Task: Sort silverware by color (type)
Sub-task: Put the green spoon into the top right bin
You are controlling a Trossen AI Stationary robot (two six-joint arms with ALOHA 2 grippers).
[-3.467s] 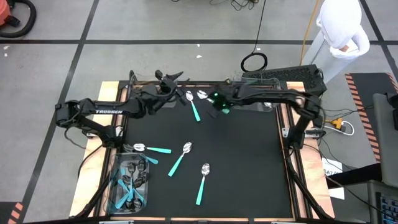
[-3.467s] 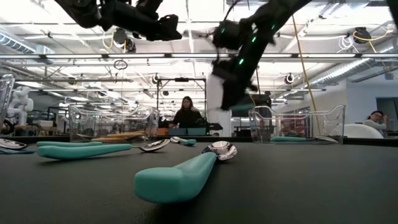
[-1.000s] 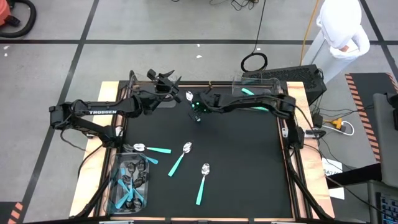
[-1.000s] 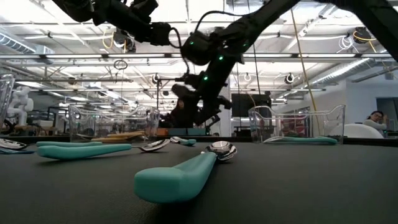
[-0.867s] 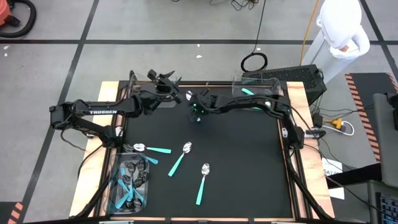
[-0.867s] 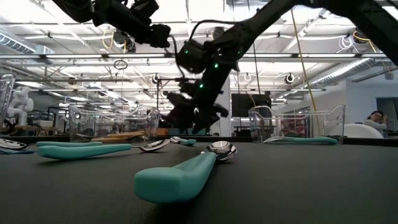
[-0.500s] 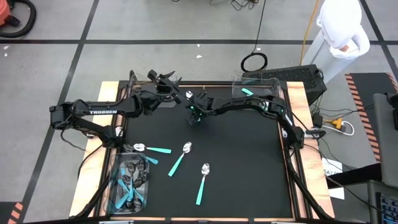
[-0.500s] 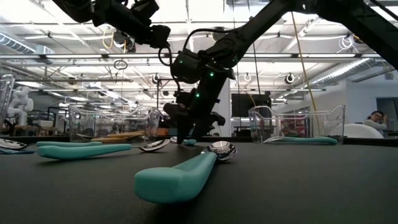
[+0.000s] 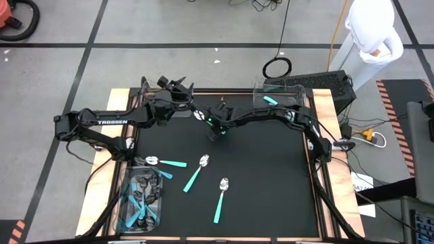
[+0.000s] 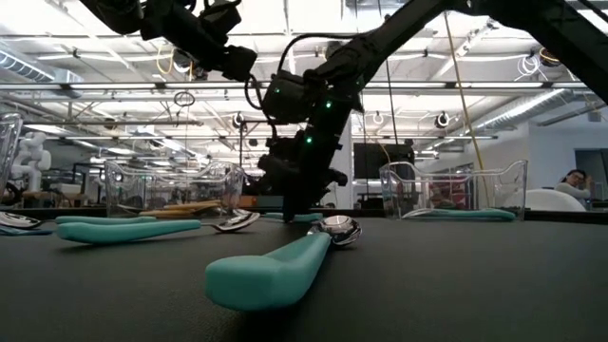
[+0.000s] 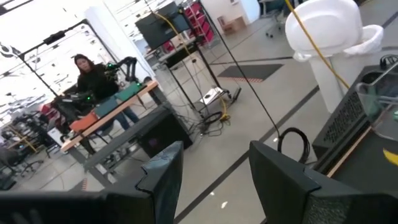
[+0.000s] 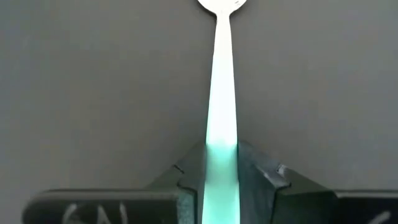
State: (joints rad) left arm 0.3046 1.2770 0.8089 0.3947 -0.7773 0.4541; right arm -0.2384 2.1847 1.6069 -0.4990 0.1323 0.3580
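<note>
teal-handled silver-headed spoon [image 12: 222, 124] near clear far-left bin [image 9: 278, 100]: right gripper [image 12: 222, 177] just clamped handle, lift next; left gripper [image 11: 211, 177] open, idle.

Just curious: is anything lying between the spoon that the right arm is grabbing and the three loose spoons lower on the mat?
No. In the high view, only bare black mat lies between them.

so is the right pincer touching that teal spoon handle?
Touching. The right wrist view shows the right pincer with both fingers pressed against the teal spoon handle, no gap.
</note>
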